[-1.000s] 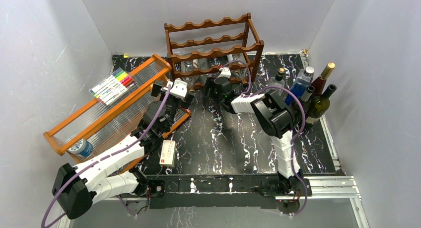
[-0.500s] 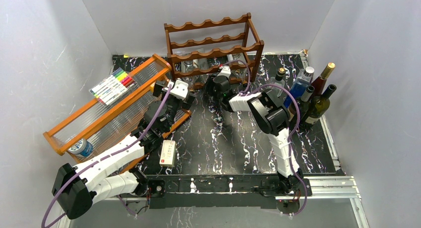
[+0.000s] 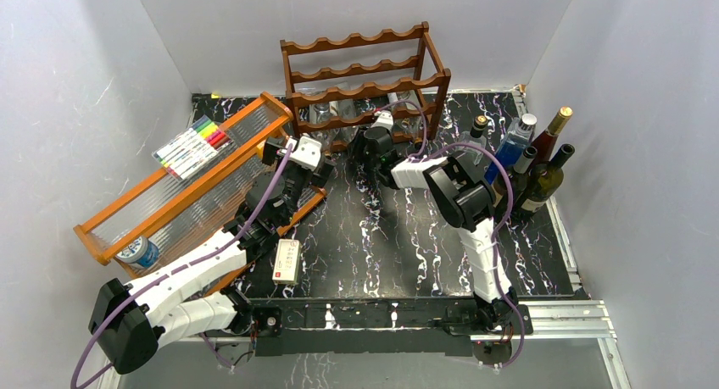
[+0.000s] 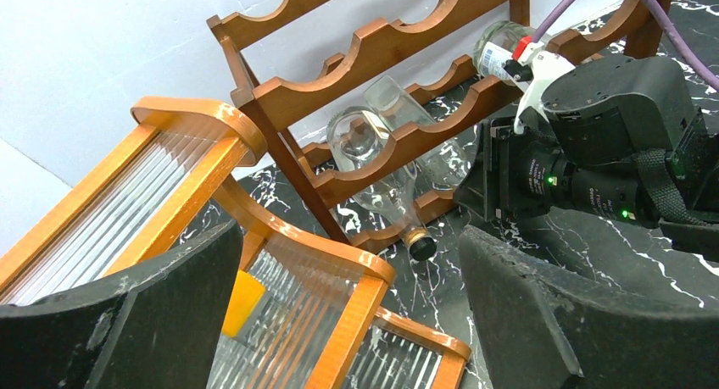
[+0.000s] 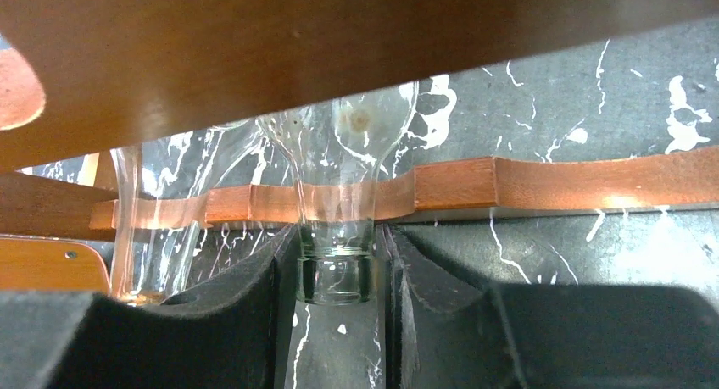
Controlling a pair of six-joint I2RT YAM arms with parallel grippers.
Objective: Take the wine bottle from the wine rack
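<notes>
**Right gripper on the bottle neck, bottom tier of the rack.**

The right gripper [image 5: 337, 275] is closed on the neck of a clear bottle [image 5: 337, 236], its pads [image 5: 254, 279] pressed to either side just under the lip. The bottle lies in the bottom tier of the rack [image 3: 365, 91] with its neck pointing near and its body behind the low front rail [image 5: 526, 181]. The left gripper [image 4: 352, 253] is spread wide and holds nothing. It hangs over the far end of the tray [image 4: 199, 122], left of the rack.

**Risks.**
- The hold is on smooth, narrow glass, so a sharp pull could let the neck slide out of the pads.
- The wider body must clear the scalloped front rail. If it catches, the light rack may be dragged along with it.
- A rail [image 5: 339, 50] hangs close above the wrist, so an early lift would probably strike it.
- A capped neighbour bottle [image 4: 420, 245] lies just to the left and could be nudged if the pull is skewed.

**Views.**
- Only the right wrist view shows the pads meeting the neck.
- From above, the rails and the gripper body hide that contact.
- The left wrist view best shows the neighbour's dark cap and more glass in the bottom tier.
- The top view alone shows the standing bottles [image 3: 543, 164] at the far right, well apart from the rack.
</notes>
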